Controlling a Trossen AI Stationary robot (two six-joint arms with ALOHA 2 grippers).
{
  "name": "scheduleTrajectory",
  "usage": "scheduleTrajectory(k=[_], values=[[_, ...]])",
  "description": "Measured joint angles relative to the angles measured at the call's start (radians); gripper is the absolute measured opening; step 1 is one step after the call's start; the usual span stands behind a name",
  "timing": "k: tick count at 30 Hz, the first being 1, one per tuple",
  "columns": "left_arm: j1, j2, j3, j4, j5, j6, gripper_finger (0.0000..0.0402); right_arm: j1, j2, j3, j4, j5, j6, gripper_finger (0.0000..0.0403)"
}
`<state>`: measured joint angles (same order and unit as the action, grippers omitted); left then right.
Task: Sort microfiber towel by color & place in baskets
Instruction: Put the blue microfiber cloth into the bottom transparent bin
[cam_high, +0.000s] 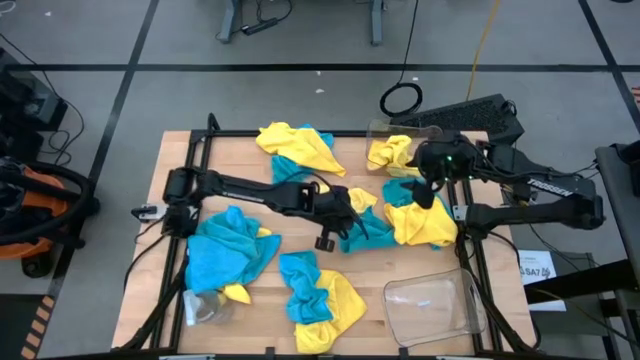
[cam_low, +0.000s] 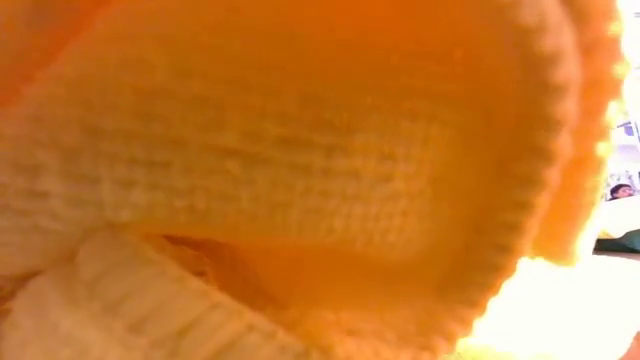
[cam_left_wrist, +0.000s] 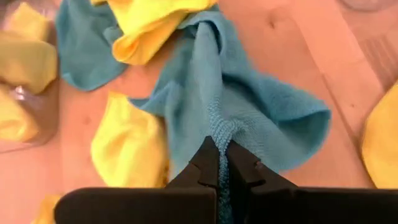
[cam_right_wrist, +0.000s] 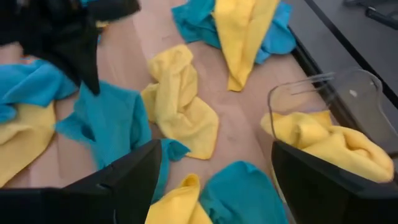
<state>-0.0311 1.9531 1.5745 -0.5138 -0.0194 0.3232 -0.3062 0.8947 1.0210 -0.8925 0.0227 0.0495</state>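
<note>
Yellow and turquoise microfiber towels lie scattered over the wooden table (cam_high: 165, 180). My left gripper (cam_high: 345, 212) (cam_left_wrist: 222, 155) is at the table's middle, shut on a blue towel (cam_high: 368, 232) (cam_left_wrist: 249, 106). My right gripper (cam_high: 425, 190) (cam_right_wrist: 216, 149) hangs open above the towels at the right, touching nothing. It is next to a clear basket (cam_high: 400, 135) (cam_right_wrist: 323, 87) at the far right that holds yellow towels (cam_right_wrist: 336, 143). A second clear basket (cam_high: 430, 305) stands at the near right. In the low view a yellow towel (cam_low: 300, 160) fills most of the picture. My left gripper pinches a bunched fold of the blue towel (cam_left_wrist: 219, 132) between its two fingers, coming at it slanting down from the table's left. The fold is drawn up into a ridge at the fingers. The rest of the towel (cam_left_wrist: 280, 118) spreads out on the table.
Mixed heaps of towels lie at the far middle (cam_high: 295, 145), the near left (cam_high: 230, 250) and the near middle (cam_high: 320, 295). A yellow towel (cam_high: 425, 222) lies below my right gripper. A small clear object (cam_high: 200, 305) sits at the near left corner.
</note>
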Motion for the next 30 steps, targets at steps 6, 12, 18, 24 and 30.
scheduleTrajectory(k=[6, 12, 18, 24, 30], values=[[0.0, -0.071, 0.001, -0.056, -0.072, 0.008, 0.0003, 0.044, -0.009, 0.0, -0.004, 0.002, 0.003, 0.0297], [0.0, -0.145, 0.001, -0.097, -0.139, 0.025, 0.0003, 0.089, -0.011, 0.0, -0.003, 0.001, 0.007, 0.0297], [0.0, -0.222, 0.001, -0.094, -0.168, 0.034, 0.0003, 0.141, -0.011, 0.0, 0.0, 0.002, 0.011, 0.0297], [0.0, -0.283, 0.001, -0.048, -0.199, 0.061, 0.0003, 0.195, -0.009, 0.0, 0.03, 0.001, 0.011, 0.0297], [0.0, -0.319, 0.001, -0.007, -0.2, 0.086, 0.0003, 0.256, -0.005, 0.0, 0.081, 0.001, 0.012, 0.0297]])
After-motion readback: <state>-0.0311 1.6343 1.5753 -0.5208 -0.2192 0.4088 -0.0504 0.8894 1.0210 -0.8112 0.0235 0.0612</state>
